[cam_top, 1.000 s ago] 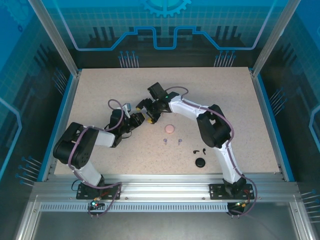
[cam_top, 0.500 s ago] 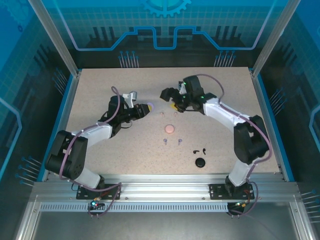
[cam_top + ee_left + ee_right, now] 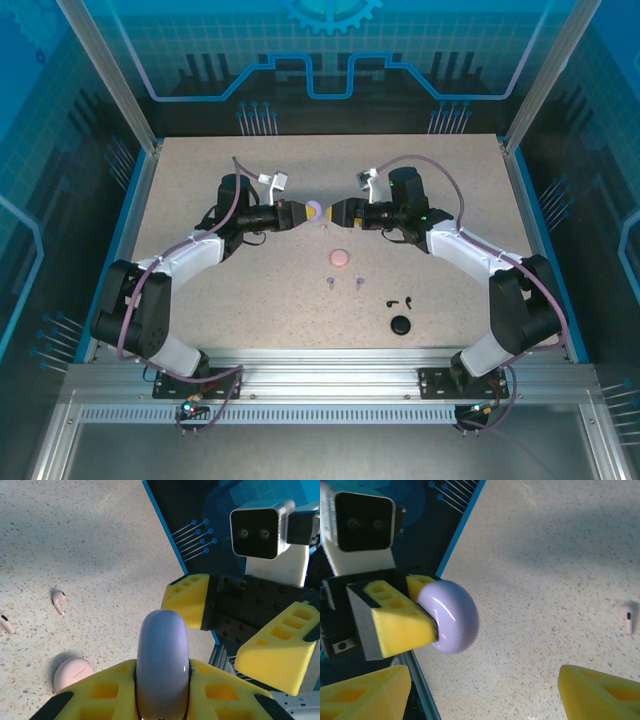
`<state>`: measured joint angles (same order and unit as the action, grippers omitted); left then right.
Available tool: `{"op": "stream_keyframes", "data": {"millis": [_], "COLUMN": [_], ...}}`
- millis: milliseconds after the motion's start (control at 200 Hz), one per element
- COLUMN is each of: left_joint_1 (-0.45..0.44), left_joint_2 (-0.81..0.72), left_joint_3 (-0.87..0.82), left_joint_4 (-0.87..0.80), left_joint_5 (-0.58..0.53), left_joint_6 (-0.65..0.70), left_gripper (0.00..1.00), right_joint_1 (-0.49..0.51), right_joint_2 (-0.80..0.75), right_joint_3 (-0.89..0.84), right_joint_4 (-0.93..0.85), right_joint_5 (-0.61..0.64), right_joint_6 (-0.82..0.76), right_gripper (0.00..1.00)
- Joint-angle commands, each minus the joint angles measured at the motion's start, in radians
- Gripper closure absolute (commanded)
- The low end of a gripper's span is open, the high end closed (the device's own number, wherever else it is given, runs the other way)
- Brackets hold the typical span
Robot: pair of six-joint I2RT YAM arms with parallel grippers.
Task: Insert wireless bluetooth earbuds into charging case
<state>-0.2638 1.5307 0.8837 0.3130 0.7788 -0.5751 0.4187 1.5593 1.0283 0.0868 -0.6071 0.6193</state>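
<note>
**Top view.** A second ago your right arm was reaching across to the left tool (image 3: 300, 212) over the left-centre of the table (image 3: 200, 170). The arms then swung apart. Now the two tools face each other nose to nose at the far centre. The left tool has stayed clamped on the purple case (image 3: 313, 211) throughout. The right tool (image 3: 338, 212) stands spread just right of the case, not yet on it. Nearer, the pink case (image 3: 340, 258), the purple earbuds (image 3: 330, 284), the black earbuds (image 3: 408, 297) and the black case (image 3: 401, 324) lie where they lay before.

**Left wrist view.** The purple case sits edge-on between the left tool's own yellow fingers. Beyond it the right tool's fingers are well apart, with nothing between them. A pink earbud (image 3: 59, 601) and the pink case rest on the table to the left.

**Right wrist view.** The purple case is pinched by the left tool at far left. Your right tool's fingers show wide at the lower corners, and the case is not yet between them. No seam or lid gap is visible, so you cannot tell from here which way it opens.

**Reading.** This looks like a set-up for a two-handed opening of the case. No earbud is loaded yet, and the purple pair still waits on the table.
</note>
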Motion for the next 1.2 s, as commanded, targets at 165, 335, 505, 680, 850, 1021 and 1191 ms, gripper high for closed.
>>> {"op": "stream_keyframes", "data": {"millis": [165,335,505,680,850,1021,1191], "left_joint_1": [0.0,-0.005,-0.015,-0.017,-0.018,-0.018,-0.019], "left_joint_2": [0.011,0.0,-0.017,-0.052,-0.063,-0.054,-0.049], "left_joint_3": [0.036,0.038,0.041,0.025,0.018,0.012,0.014], "left_joint_4": [-0.035,-0.037,-0.037,-0.013,-0.004,0.005,0.011], "left_joint_5": [0.075,0.086,0.104,0.107,0.108,0.108,0.112], "left_joint_6": [0.017,0.014,0.011,-0.005,-0.008,-0.012,-0.014], "left_gripper": [1.0,1.0,1.0,1.0,1.0,1.0,1.0], "right_joint_1": [0.023,0.031,0.022,-0.01,-0.04,-0.053,-0.048], "right_joint_2": [0.033,0.073,0.117,0.17,0.152,0.057,0.013], "right_joint_3": [0.031,0.06,0.075,0.052,-0.001,-0.038,-0.035], "right_joint_4": [0.035,0.032,0.043,0.052,0.071,0.069,0.09], "right_joint_5": [-0.057,-0.044,-0.003,0.034,0.042,-0.013,-0.097], "right_joint_6": [-0.043,-0.034,-0.015,0.017,0.044,0.031,0.029], "right_gripper": [0.24,0.26,0.29,0.35,0.35,0.35,0.35]}}
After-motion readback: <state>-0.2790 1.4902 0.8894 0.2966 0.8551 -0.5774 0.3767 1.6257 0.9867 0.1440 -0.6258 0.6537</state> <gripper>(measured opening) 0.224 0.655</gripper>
